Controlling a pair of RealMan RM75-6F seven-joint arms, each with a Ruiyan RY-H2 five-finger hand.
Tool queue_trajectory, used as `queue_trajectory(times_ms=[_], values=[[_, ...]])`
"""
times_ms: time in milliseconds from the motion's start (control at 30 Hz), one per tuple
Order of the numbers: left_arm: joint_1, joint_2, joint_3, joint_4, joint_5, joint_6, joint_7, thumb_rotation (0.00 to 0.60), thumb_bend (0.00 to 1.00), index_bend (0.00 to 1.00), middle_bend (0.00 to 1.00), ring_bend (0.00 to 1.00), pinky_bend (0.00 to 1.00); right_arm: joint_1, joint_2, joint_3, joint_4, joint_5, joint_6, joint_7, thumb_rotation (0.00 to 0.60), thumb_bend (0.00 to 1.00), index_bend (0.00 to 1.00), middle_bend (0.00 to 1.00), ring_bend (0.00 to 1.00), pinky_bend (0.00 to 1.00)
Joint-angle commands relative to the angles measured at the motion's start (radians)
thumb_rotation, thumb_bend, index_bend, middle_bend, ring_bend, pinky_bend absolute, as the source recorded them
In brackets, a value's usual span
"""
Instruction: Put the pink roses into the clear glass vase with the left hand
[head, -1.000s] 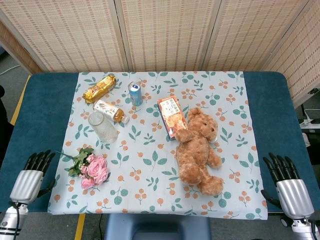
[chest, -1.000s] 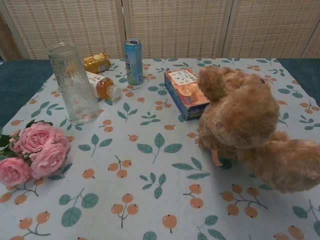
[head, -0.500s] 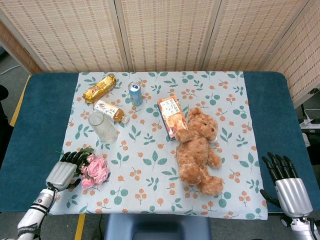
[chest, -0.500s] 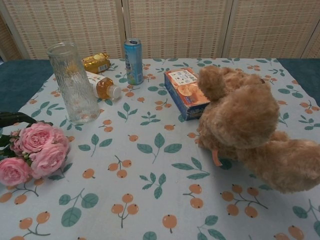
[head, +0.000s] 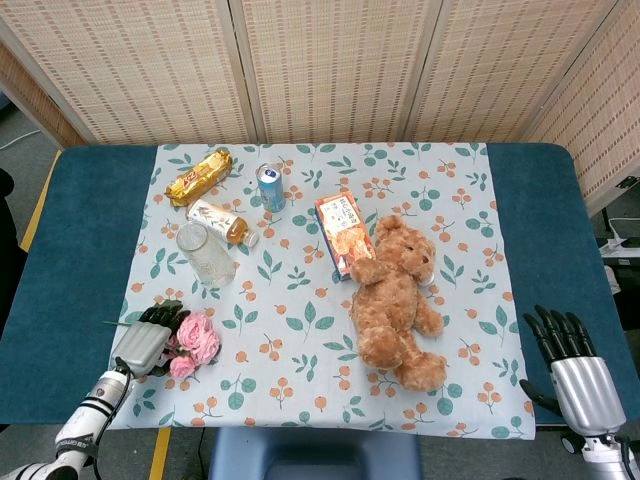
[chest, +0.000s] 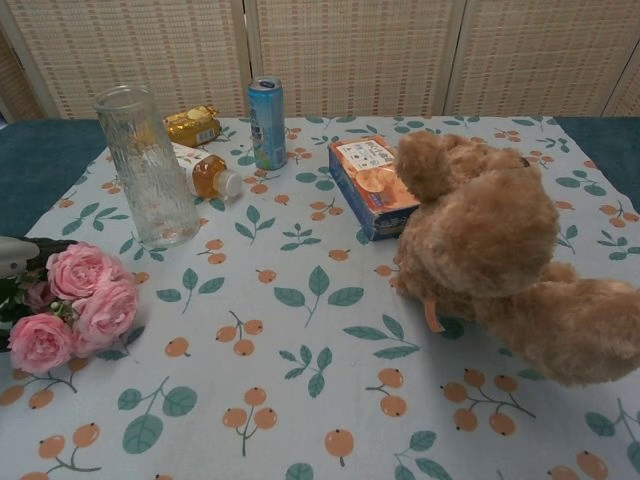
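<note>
We see our left hand (head: 146, 340) lying palm-down over the leafy stems of the pink roses (head: 195, 342), fingers still open at seven o'clock of the clear glass vase (head: 205, 254). Our right hand (head: 572, 365) rests open, fingers spread.

Head view is looking steeply down over the whole table (head: 80, 230); chest view is sitting low and close, facing the far edge; both are sharing the tablecloth (head: 430, 200).
</note>
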Motion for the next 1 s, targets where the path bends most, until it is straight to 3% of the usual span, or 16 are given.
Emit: queue_trajectory(times_ms=[33,200,433,533,733,1000], values=[[-0.028,-0.027,0.009,0.027,-0.031,-0.006,0.034,0.600,0.34,0.09,0.06,0.03,0.09,-0.001,0.001,0.001,0.000,0.001,0.001,0.001,0.600,0.09,0.00,0.00,0.00,0.00],[-0.031,-0.057,0.023,0.055,-0.014,0.033,0.039,0.600,0.38,0.35,0.34,0.20,0.09,0.000,0.003,0.003,-0.001,0.005,0.000,0.007,0.600,0.09,0.00,0.00,0.00,0.00],[0.000,-0.073,0.026,0.086,0.142,0.110,-0.128,0.600,0.45,0.52,0.53,0.34,0.07,0.002,0.003,0.002,-0.001,0.006,-0.007,0.007,0.600,0.09,0.00,0.00,0.00,0.00],[0.035,-0.073,0.021,0.121,0.267,0.194,-0.314,0.600,0.45,0.55,0.57,0.37,0.07,0.001,0.002,0.004,0.002,0.011,-0.006,0.003,0.600,0.09,0.00,0.00,0.00,0.00],[0.088,-0.039,0.002,0.164,0.413,0.345,-0.721,0.600,0.45,0.55,0.59,0.38,0.11,0.004,0.000,0.003,-0.002,0.014,-0.015,-0.001,0.600,0.09,0.00,0.00,0.00,0.00],[0.117,0.039,-0.084,0.152,0.461,0.495,-1.288,0.600,0.47,0.55,0.60,0.40,0.12,0.007,-0.002,0.003,-0.004,0.021,-0.024,-0.006,0.600,0.09,0.00,0.00,0.00,0.00]])
